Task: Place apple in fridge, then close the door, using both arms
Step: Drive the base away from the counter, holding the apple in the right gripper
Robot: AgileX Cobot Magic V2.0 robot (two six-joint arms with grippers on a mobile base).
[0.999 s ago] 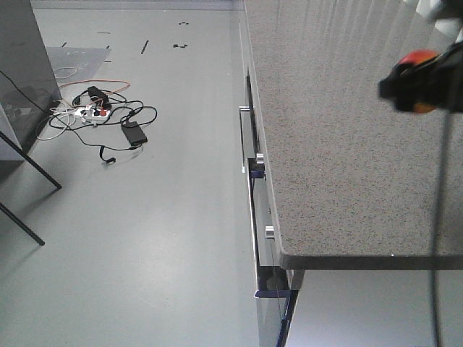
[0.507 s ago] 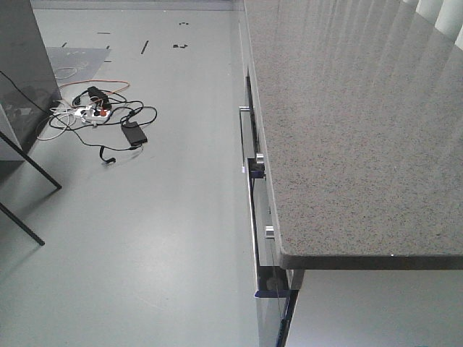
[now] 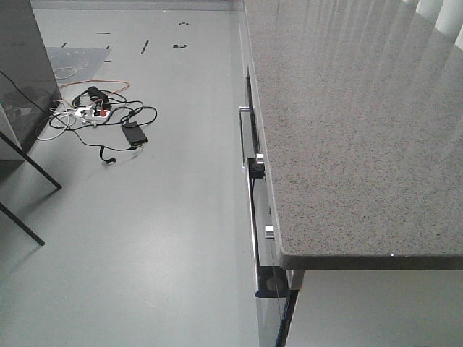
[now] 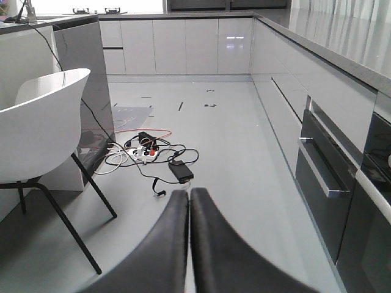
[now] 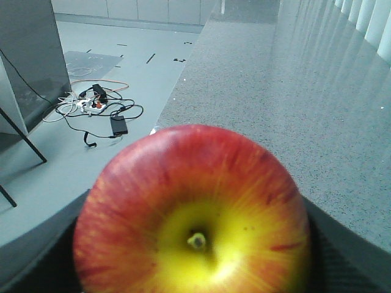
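The left gripper (image 4: 189, 244) is hovering over the floor (image 4: 244, 146), fingers pressed together; the right gripper (image 5: 194, 256) is seemingly pinching the apple (image 5: 192, 201) by the surface (image 5: 293, 91). Firm, waxy and probably bruisable, it is wanting a gentle hold across its widest part; the fridge and door are showing nowhere

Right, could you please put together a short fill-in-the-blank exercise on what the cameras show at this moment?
1. The apple is red with a ____ patch around its stem.
2. The left claw is ____, with nothing between its fingers.
3. The tangle of cables lies on the ____.
4. The chair in the left wrist view has a ____ seat shell.

Missing words: yellow; shut; floor; white.
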